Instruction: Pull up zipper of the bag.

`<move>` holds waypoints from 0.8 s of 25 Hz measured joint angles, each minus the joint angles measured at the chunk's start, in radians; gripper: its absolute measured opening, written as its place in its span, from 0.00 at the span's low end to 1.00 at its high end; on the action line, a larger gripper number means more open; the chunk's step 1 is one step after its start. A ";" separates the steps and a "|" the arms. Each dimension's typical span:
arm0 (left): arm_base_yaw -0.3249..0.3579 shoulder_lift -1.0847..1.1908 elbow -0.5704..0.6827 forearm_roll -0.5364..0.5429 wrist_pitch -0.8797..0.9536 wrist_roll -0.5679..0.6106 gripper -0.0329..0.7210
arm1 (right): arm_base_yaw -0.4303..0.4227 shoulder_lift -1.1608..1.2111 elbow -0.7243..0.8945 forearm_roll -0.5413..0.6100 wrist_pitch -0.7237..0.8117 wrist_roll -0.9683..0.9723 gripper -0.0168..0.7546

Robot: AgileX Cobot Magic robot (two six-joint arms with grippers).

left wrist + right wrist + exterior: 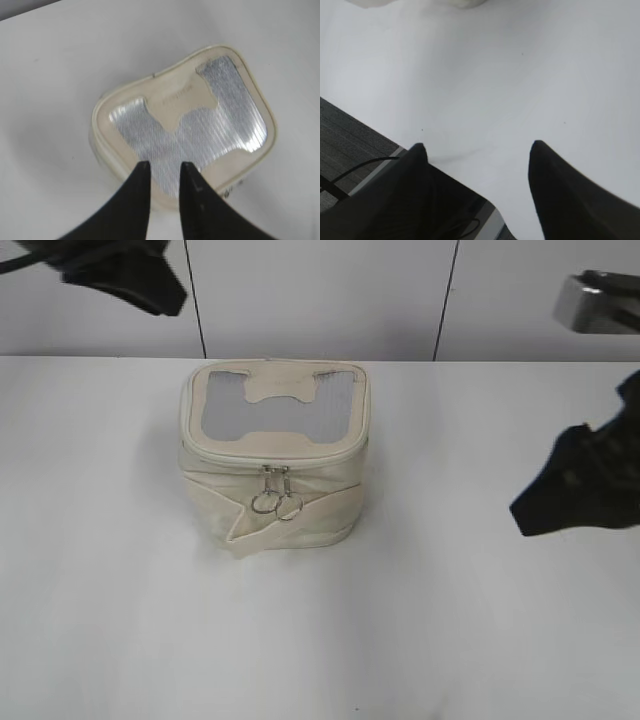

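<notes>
The cream boxy bag (300, 520) stands on the white table, its grey mesh lid panel (275, 410) facing up. The zipper (230, 457) runs round the lid's rim. Its two metal sliders (276, 477) meet at the front middle, and their silver ring pulls (277, 504) hang over the front strap. My left gripper (135, 278) hovers high behind the bag's left. In the left wrist view its jaws (164, 165) are narrowly open and empty above the lid (200, 130). My right gripper (580, 490) is wide open and empty, well right of the bag, jaws (477, 150) over bare table.
The white table (450, 640) stretches around the bag. In the right wrist view its near edge (395, 152) shows, with grey floor (345, 145) and a black cable beyond. A white panelled wall (320, 290) stands behind the table.
</notes>
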 joint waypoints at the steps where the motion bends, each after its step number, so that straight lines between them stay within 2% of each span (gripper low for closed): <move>1: 0.000 -0.091 0.092 0.013 -0.031 -0.015 0.26 | 0.000 -0.052 0.016 -0.014 0.021 0.014 0.67; 5: 0.000 -0.474 0.413 0.092 -0.082 -0.108 0.25 | 0.000 -0.283 0.118 -0.065 0.090 0.045 0.67; 8: 0.000 -0.810 0.572 0.168 -0.029 -0.161 0.30 | 0.000 -0.465 0.206 -0.110 0.165 0.082 0.70; 13: -0.001 -1.250 0.703 0.208 0.162 -0.201 0.63 | 0.000 -0.788 0.290 -0.136 0.232 0.121 0.83; 16: 0.013 -1.457 0.762 0.282 0.202 -0.304 0.69 | 0.000 -0.958 0.311 -0.197 0.244 0.176 0.84; 20: 0.035 -1.646 0.874 0.353 0.201 -0.352 0.68 | 0.000 -1.137 0.337 -0.293 0.262 0.216 0.83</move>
